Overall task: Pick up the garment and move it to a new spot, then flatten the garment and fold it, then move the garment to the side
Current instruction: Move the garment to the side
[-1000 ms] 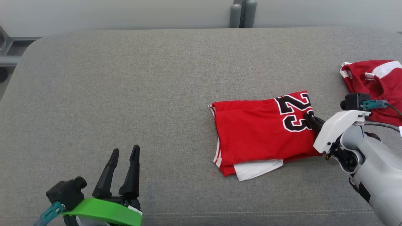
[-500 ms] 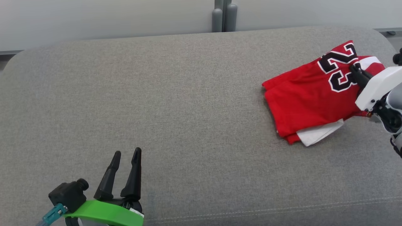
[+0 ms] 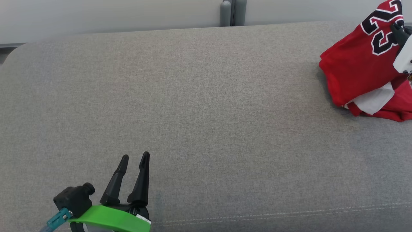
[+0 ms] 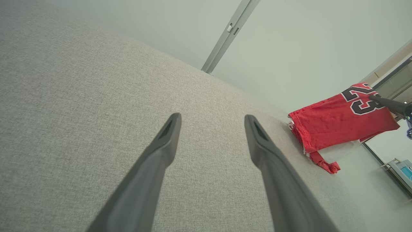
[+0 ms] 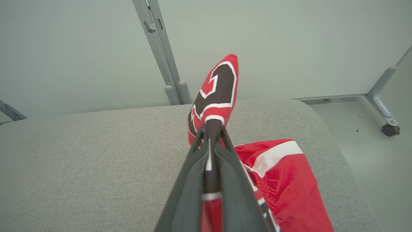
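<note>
Jersey [image 3: 357, 67], red with a black number, is hanging from a pinch midway along its numbered edge over the far right end of the grey cushion [image 3: 193, 96]. Its lower folded edge is trailing down to the cushion's surface, as the left wrist view shows. The right gripper [image 5: 212, 130] is pressing its two fingers together on the middle of the numbered edge, with cloth showing between them and above them. A white panel [image 3: 373, 100] is poking out below the red layers, which suggests the fold is loosening. A second red garment [image 5: 283, 180] with a white stripe is lying on the cushion's right end, directly beneath and beside the held one. The left gripper [image 3: 135, 155] is hovering at the cushion's near left edge, fingers spread and holding nothing, well apart from the jersey.

Assessment: folding is looking complete and the step in hand is appearing to be the move to the side.

Recommendations:
- Firm pinching is needed until the cloth's weight is resting on the cushion.
- Lowering should be slow, trailing edge first, so the layers are stacking rather than sliding open.
- A landing spot on the cushion's right end, either squarely on the second garment or fully beside it, is worth choosing; straddling is risking a tilt.
- The overhang past the cushion's right edge is worth watching.
</note>
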Tool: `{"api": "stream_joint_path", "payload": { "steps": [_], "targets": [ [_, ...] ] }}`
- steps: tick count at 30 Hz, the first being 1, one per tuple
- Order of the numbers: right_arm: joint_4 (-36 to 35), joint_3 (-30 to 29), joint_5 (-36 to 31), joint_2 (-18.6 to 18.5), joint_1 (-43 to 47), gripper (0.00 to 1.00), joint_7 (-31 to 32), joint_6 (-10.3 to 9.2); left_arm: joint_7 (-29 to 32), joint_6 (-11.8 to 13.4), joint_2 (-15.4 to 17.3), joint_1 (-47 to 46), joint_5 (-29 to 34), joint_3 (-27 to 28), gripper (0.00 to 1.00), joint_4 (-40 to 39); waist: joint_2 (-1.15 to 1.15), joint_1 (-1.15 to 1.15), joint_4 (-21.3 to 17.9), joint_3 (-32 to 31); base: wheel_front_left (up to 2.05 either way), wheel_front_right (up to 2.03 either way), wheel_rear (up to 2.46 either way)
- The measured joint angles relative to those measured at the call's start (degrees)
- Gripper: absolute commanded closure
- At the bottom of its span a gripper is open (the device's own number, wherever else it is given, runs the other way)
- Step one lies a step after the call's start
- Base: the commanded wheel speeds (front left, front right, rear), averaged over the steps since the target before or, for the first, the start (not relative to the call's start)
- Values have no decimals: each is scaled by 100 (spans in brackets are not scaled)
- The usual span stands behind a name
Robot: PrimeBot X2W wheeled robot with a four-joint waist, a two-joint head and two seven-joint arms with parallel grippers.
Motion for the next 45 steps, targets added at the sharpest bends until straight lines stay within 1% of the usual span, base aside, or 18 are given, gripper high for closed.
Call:
{"api": "stream_joint_path", "payload": {
  "steps": [3, 9, 12, 16, 19, 20, 23, 27, 29, 30, 36, 38, 39, 40, 42, 45],
  "targets": [
    [-20, 93, -147, -58, -148, 100, 175, -73, 0, 0, 0, -4, 0, 4, 0, -15, 0, 0, 29, 58, 0, 0, 0],
    [-57, 259, -342, -149, -361, 100, 399, -138, 0, 0, 7, -19, 1, 32, 0, -48, 0, 0, 65, 160, 0, 0, 0],
    [-53, 311, -513, -293, -452, 100, 444, -157, 19, 0, 14, -38, 8, 33, 0, -58, 0, 0, 82, 225, 0, 0, 0],
    [-10, 370, -681, -510, -576, 100, 544, -253, 44, 1, 45, -61, 10, 48, 0, -98, 0, 0, 101, 330, 0, 0, 0],
    [56, 404, -859, -715, -649, 100, 582, -349, 82, 4, 79, -81, 45, 53, 0, -148, 0, 0, 114, 432, 0, 0, 0],
    [94, 400, -865, -775, -654, 100, 593, -350, 98, 5, 85, -96, 59, 54, 0, -165, 0, 0, 118, 469, 0, 0, 0],
    [234, 356, -864, -872, -653, 100, 594, -477, 107, 8, 109, -157, 69, 56, 0, -227, 0, 0, 134, 594, 0, 0, 0],
    [341, 352, -922, -968, -653, 100, 592, -582, 172, 9, 190, -217, 124, 75, 0, -299, 0, 0, 157, 781, 0, 0, 0],
    [372, 350, -964, -1006, -653, 100, 583, -605, 204, 55, 214, -242, 174, 86, 0, -350, 0, 0, 167, 880, 0, 0, 0],
    [389, 343, -975, -1013, -653, 100, 575, -648, 220, 59, 225, -261, 192, 90, 0, -380, 0, 0, 171, 933, 0, 0, 0],
    [571, 225, -975, -1006, -654, 100, 399, -726, 247, 60, 254, -440, 307, 89, 0, -545, 0, 0, 185, 1250, 0, 0, 0],
    [647, 220, -998, -1007, -654, 100, 323, -801, 267, 60, 268, -500, 336, 88, 0, -605, 0, 0, 186, 1353, 0, 0, 0],
    [684, 218, -1020, -1014, -654, 99, 281, -805, 279, 60, 274, -534, 343, 86, 0, -624, 0, 0, 184, 1402, 0, 0, 0],
    [716, 223, -1067, -1023, -654, 84, 266, -825, 279, 60, 278, -566, 354, 85, 0, -636, 0, 0, 182, 1448, 0, 0, 0],
    [792, 223, -1160, -1031, -654, 82, 211, -848, 294, 60, 287, -605, 360, 85, 0, -666, 0, 0, 174, 1534, 0, 0, 0],
    [884, 205, -1161, -1022, -654, 84, 104, -857, 297, 60, 319, -633, 366, 88, 0, -706, 0, 0, 150, 1640, 0, 0, 0]
  ]
}}
